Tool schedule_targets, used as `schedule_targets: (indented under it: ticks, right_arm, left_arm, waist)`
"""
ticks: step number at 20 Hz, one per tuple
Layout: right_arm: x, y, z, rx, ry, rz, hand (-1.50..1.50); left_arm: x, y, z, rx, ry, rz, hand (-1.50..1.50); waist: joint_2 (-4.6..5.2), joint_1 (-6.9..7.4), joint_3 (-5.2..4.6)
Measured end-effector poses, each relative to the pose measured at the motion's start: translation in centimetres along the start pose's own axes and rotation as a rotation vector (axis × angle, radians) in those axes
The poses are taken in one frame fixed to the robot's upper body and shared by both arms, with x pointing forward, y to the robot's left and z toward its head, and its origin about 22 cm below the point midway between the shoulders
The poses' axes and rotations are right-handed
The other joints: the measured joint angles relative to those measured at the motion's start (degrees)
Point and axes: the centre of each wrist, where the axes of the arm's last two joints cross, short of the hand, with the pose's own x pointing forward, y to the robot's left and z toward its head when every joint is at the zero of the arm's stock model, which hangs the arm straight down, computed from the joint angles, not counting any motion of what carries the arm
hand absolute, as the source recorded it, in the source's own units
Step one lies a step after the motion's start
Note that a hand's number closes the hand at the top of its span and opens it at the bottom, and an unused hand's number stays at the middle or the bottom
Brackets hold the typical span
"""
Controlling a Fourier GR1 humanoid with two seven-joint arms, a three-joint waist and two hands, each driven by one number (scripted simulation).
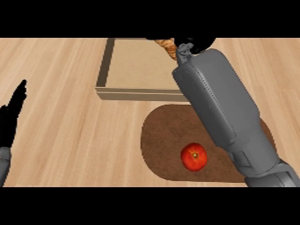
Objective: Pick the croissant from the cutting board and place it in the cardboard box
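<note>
One croissant (167, 47) hung over the single cardboard box (138, 94), the right hand (198, 43) curled round it. Just beside the box lay one cutting board (167, 132) bearing one tomato (194, 157); the left hand (9, 115) rested open, well left of it.

A red tomato (194, 157) — round, stem scar facing up — and the pale wood-grain counter (61, 132) beneath

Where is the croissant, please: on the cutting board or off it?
Off it: the right robot hand holds the croissant over the cardboard box; the cutting board bears only a tomato.
</note>
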Motion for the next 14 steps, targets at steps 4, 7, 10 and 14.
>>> schedule_targets:
  ticks: [4, 7, 10, 14]
  right_arm:
    - [0.1, 1.6, -1.8, 0.018, 0.043, -0.034, 1.50]
    - [-0.3, 2.7, -2.9, 0.027, 0.068, -0.044, 1.50]
    - [-1.3, 3.9, -3.8, 0.037, 0.106, -0.023, 1.50]
    - [-2.9, 5.0, -4.9, 0.032, 0.180, -0.031, -1.50]
  left_arm:
    - [0.6, -0.1, -0.3, -0.004, -0.011, -0.003, 0.00]
    - [0.5, -0.5, -0.4, -0.008, -0.018, -0.004, 0.00]
    - [0.8, -0.6, -0.4, -0.009, -0.024, 0.000, 0.00]
    - [1.1, -0.6, -0.5, -0.014, -0.037, -0.001, 0.00]
  waist:
    - [0.25, 0.61, 0.00]
    - [0.50, 0.81, -0.01]
    - [0.74, 1.45, -0.02]
    - [1.12, 2.15, 0.00]
